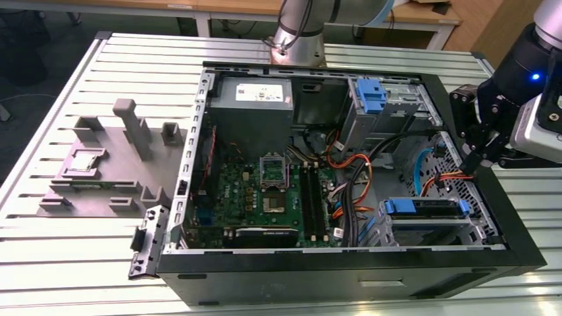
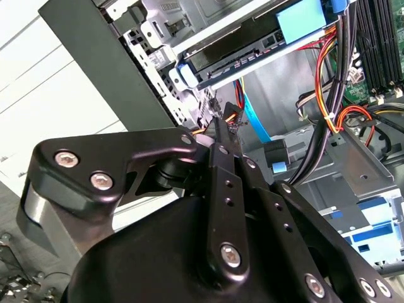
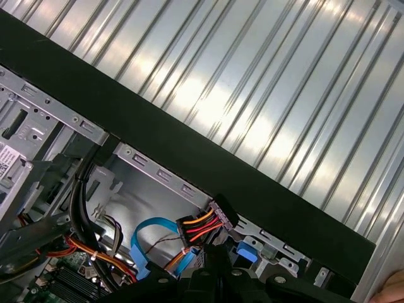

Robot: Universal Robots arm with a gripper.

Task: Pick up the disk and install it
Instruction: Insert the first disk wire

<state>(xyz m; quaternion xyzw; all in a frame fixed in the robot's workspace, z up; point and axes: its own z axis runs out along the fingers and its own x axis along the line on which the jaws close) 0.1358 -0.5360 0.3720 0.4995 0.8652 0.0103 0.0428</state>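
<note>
bench: slatted aluminium bench (image 1: 79, 250), ribs catching glare. It carries everything.
case: black tower case (image 1: 351, 263) lies on its side, lid off, inside facing up.
fixture: grey moulded fixture (image 1: 114, 164) sits on the bench just off the case, on the exterior view's left.
inside, near to far: the drive cage (image 1: 439, 232) is in the near corner on the exterior view's right. The motherboard (image 1: 263, 191) is mid-case. The power-supply box (image 1: 255, 99) and a bare blue caddy (image 1: 373, 99) are at the far wall.
room: the arm base (image 1: 294, 39) is bolted at the far bench edge. Wooden furniture (image 1: 478, 26) and dark floor (image 1: 52, 33) lie beyond.
fingers: the gripper (image 1: 474, 164) hangs over the case wall on the exterior view's right, tip dipped inside. In the second wrist view the fingers (image 2: 221, 136) look pressed together into one thin bar.
contact: the tip is right at a black power plug (image 3: 214, 218) with red, yellow and orange wires. Can't tell whether it touches or pinches it. A blue flat cable (image 3: 148, 230) loops just beside.
disk: the disk (image 1: 430, 209) stands on edge in the drive cage with its blue bracket on. It is apart from the fingers, farther into the case in the second wrist view (image 2: 233, 50).
</note>
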